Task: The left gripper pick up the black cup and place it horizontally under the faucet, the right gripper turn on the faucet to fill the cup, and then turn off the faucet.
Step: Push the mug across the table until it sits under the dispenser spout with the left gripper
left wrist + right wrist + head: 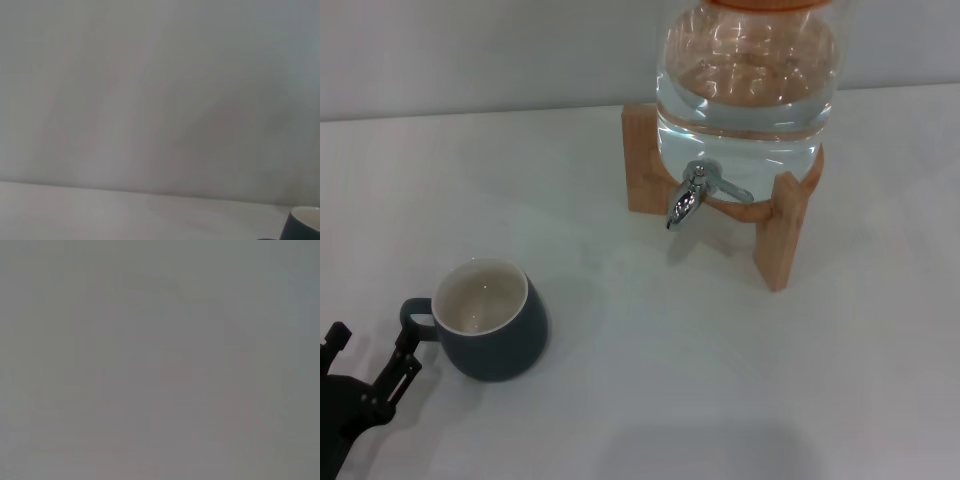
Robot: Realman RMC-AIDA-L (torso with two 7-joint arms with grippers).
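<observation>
The black cup (490, 320) stands upright on the white table at the front left, its cream inside showing and its loop handle pointing left. My left gripper (374, 342) is at the bottom-left corner, open, with one fingertip right by the handle and nothing held. A sliver of the cup also shows in the left wrist view (302, 225). The chrome faucet (688, 195) sticks out of the glass water jar (745, 80) at the back right, its lever pointing right. The space under the spout is bare. My right gripper is out of view.
The jar sits on a wooden stand (780, 235) whose legs flank the faucet. A grey wall runs behind the table (650, 400). The right wrist view shows only a plain grey surface.
</observation>
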